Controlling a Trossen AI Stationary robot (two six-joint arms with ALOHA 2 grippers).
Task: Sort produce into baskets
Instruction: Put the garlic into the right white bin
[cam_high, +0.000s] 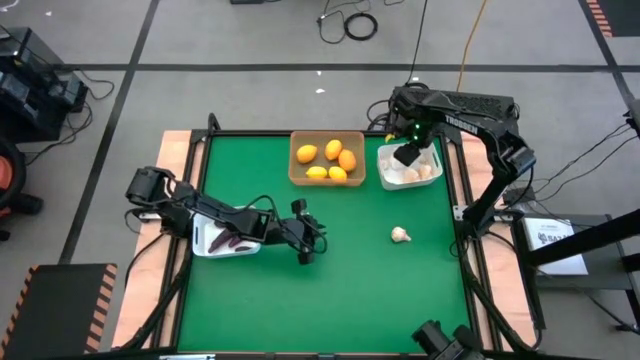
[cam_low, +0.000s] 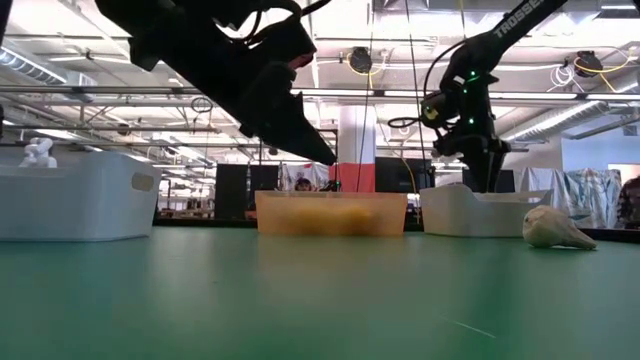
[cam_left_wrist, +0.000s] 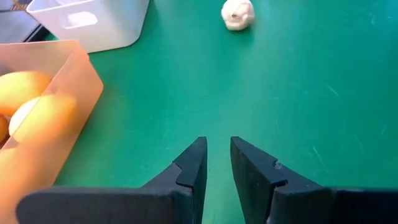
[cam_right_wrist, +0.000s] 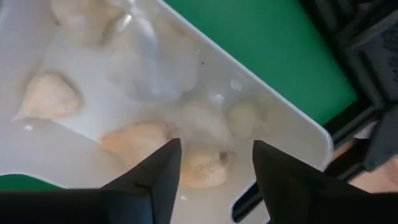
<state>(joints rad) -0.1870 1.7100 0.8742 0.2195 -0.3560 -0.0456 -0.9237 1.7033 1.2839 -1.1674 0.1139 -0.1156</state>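
The right gripper hangs over the white rounded plastic basket at the far right corner of the green table, its jaws spread with nothing between them; directly under the fingers lie several whitish garlic bulbs in that basket. 1 more loose whitish garlic bulb sits on the bare mat toward the right edge, between the 2 arms, its pointed end tapering sideways in the low view. The left gripper, near the table's middle, is nearly closed on nothing and aimed at that bulb across open mat. I'd judge the right arm nearer to the bulb's home basket. The tan square basket of orange and yellow fruits sits at the far edge; another white basket with dark purple pieces sits at the left edge.
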